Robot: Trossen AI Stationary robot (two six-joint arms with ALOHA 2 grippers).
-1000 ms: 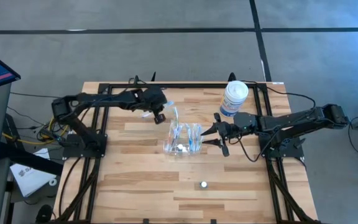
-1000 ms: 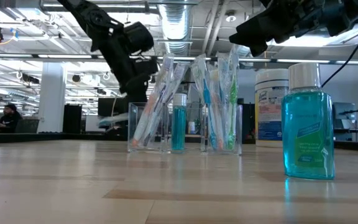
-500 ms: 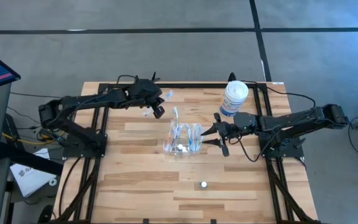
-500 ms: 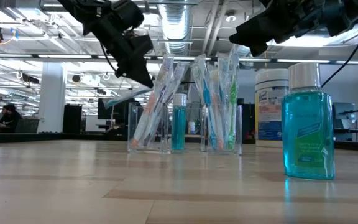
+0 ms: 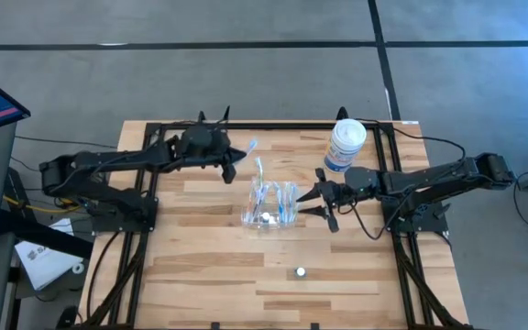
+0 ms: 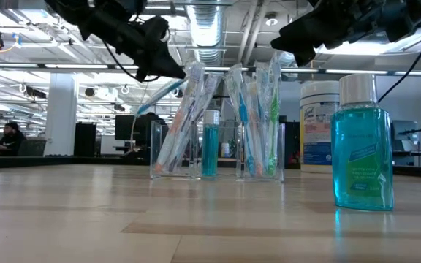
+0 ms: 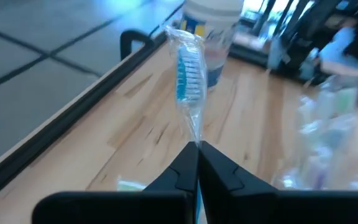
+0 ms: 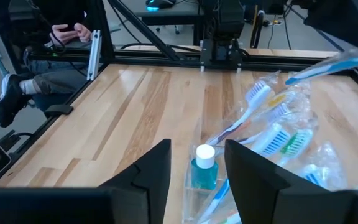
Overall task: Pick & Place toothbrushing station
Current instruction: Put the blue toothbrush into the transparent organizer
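Note:
A clear compartmented holder [image 5: 270,207] stands mid-table on its base, with several wrapped white-and-blue toothbrushes [image 6: 254,117] and a small clear bottle of blue liquid [image 8: 202,165] upright in it. My left gripper [image 5: 231,159] is above the table, left of and beyond the holder, shut on one wrapped toothbrush [image 7: 186,68]. It shows high up in the low view [image 6: 163,67]. My right gripper [image 5: 323,198] hovers open and empty just right of the holder, its fingers pointing at it [image 8: 195,168]. My left gripper pinches the wrapped toothbrush between its two fingertips, just below the bristle head [image 7: 195,140]. The head [image 5: 249,144] sticks out past the fingertips toward the table's right. The toothbrush is lifted clear of the table, and its blue handle [image 6: 152,101] slants down behind the fingers.
A large white tub with a blue label [image 5: 346,144] stands at the far right, behind my right gripper. A bottle of blue-green liquid with a white cap [image 6: 360,150] stands near the front edge [image 5: 301,271]. A person sits beyond the table's left side [image 8: 55,50].
My left gripper has gone up and a little toward the table's front edge with the toothbrush and has turned. The toothbrush, which lay about level and low, now slants with its handle end down. My right gripper has kept still.

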